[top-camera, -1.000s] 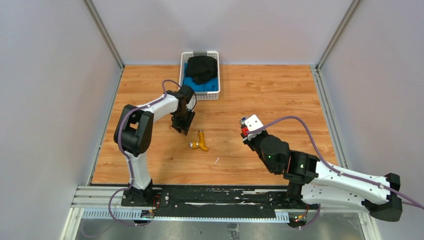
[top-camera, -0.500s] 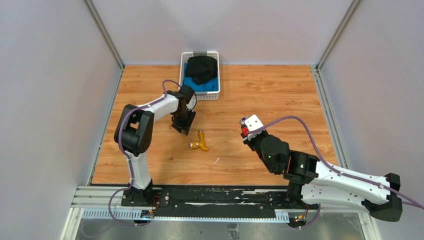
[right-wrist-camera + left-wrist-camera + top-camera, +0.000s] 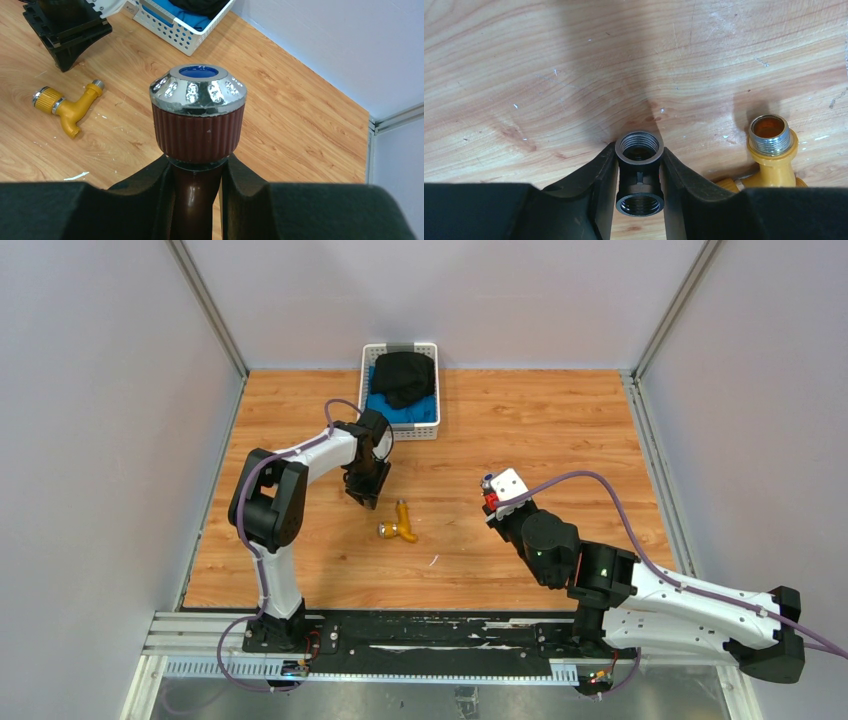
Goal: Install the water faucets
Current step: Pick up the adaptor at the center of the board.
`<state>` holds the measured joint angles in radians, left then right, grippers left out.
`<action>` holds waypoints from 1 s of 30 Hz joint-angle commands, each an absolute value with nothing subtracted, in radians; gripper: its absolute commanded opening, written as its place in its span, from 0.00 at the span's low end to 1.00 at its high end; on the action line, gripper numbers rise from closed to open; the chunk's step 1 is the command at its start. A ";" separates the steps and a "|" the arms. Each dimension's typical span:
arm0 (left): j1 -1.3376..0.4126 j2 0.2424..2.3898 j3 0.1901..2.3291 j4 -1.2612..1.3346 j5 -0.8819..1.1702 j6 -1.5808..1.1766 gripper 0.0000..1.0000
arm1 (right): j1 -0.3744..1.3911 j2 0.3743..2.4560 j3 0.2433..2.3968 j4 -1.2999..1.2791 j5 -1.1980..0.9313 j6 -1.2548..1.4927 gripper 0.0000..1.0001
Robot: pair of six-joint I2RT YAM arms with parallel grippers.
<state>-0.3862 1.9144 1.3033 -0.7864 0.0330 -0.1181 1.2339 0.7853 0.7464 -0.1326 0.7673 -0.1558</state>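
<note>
Clasping 1 each: R pincer (image 3: 197,161) brown faucet (image 3: 198,120), L pincer (image 3: 639,153) fitting (image 3: 639,176); yellow faucet (image 3: 401,524) loose.

Left arm (image 3: 300,453) is reaching forward, elbow bent; left gripper (image 3: 639,156) is pointing down, clamping a dark fitting (image 3: 639,175). Right arm (image 3: 650,592) is stretching high toward centre; right gripper (image 3: 197,167) is clamping a brown faucet (image 3: 198,125).

White basket (image 3: 400,432) with black cloth (image 3: 403,377) on blue cloth (image 3: 412,413); dark threaded fitting (image 3: 639,177)
</note>
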 commanded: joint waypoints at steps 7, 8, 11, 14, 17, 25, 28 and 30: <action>-0.379 1.919 1.317 -0.773 0.046 -0.104 0.50 | 1.221 0.782 0.738 -0.129 0.771 -0.126 0.00; -0.379 1.919 1.318 -0.772 0.048 -0.104 0.50 | 1.221 0.777 0.736 -0.128 0.770 -0.126 0.00; -0.379 1.921 1.322 -0.773 0.052 -0.105 0.47 | 1.220 0.772 0.735 -0.127 0.772 -0.127 0.00; -0.379 1.921 1.320 -0.773 0.050 -0.106 0.41 | 1.220 0.773 0.735 -0.128 0.772 -0.127 0.00; -0.379 1.918 1.317 -0.774 0.040 -0.106 0.21 | 1.221 0.773 0.737 -0.131 0.768 -0.126 0.00; -0.379 1.790 1.395 -0.842 0.143 -0.154 0.00 | 1.221 0.742 0.745 -0.155 0.523 -0.201 0.00; -0.379 1.665 1.413 -0.824 0.373 -0.206 0.00 | 1.221 0.662 0.726 -0.127 0.222 -0.281 0.00; -0.379 1.589 1.412 -0.778 0.529 -0.274 0.00 | 1.221 0.600 0.690 -0.055 0.096 -0.326 0.00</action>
